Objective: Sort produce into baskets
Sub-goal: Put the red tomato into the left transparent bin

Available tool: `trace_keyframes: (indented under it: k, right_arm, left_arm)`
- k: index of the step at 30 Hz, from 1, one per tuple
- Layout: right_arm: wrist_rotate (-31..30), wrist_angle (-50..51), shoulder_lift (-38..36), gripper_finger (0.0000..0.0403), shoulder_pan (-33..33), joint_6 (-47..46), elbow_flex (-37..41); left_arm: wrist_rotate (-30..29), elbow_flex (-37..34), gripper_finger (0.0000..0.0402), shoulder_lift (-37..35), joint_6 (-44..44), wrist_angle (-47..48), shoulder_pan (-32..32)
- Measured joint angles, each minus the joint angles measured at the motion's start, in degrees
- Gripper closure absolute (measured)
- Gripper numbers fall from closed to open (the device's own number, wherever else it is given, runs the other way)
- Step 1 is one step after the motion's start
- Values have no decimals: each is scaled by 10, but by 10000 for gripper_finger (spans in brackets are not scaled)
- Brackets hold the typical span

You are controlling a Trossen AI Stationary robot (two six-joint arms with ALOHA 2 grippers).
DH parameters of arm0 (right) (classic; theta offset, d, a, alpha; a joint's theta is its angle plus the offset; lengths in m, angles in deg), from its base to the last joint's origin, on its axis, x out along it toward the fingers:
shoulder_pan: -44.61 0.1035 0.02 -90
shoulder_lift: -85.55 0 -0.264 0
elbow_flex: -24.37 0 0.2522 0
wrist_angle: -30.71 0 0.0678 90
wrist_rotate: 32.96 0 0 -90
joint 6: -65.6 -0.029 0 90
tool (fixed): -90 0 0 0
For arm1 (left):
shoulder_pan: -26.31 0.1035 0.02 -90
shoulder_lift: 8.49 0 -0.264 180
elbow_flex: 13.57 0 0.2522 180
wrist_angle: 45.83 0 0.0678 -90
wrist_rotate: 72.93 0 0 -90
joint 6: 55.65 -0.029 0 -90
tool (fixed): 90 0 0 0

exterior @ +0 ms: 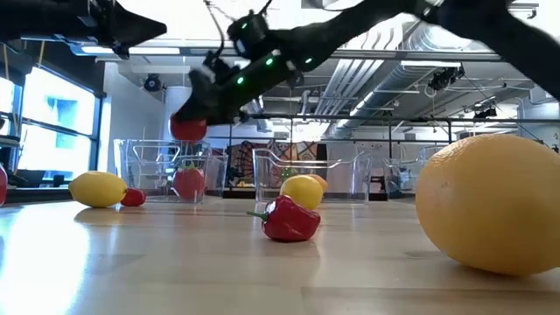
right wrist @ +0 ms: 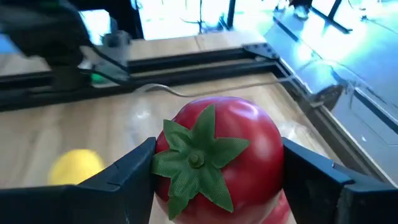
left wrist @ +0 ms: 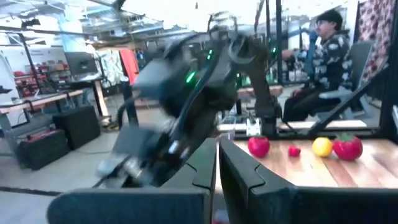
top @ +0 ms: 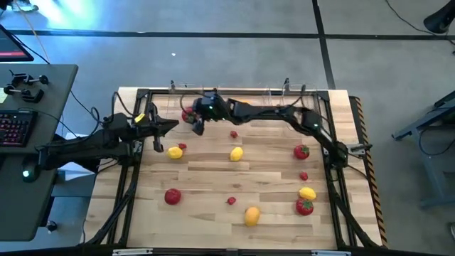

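Right wrist view | tomato (right wrist: 221,158) | clamped between right claw (right wrist: 217,171) fingers

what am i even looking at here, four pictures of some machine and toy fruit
It is one moment seen by four cameras. The machine is a robot with two dark arms at a wooden table, each ending in a two-finger claw. One picture looks straight down from above, one looks level across the table top, and the other two come from cameras on each arm's wrist.

Toy fruit lies scattered on the table: red tomatoes, yellow lemons, small red peppers. Clear plastic baskets stand along the far edge.

The right claw grips a red tomato between its fingers and holds it in the air near the leftmost basket, which already has a tomato inside. The left claw is shut and empty, waiting at the table's left side.
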Motion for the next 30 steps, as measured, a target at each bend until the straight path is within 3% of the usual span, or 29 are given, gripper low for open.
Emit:
trace_keyframes:
  k: [8, 12, 20, 30]
  right_arm:
    - [18, 74, 81, 139, -19, 1, -116]
    - [26, 92, 85, 133, -25, 1, -118]
    - [20, 96, 86, 70, -28, 1, -118]
    - [25, 125, 86, 63, -19, 20, -118]
  left_arm:
    - [0, 0, 395, -10, 7, 6, 0]
    - [-8, 0, 395, -10, 7, 13, 0]
    - [-11, 0, 395, -10, 6, 26, 0]
    - [-8, 0, 395, -9, 2, 34, 0]
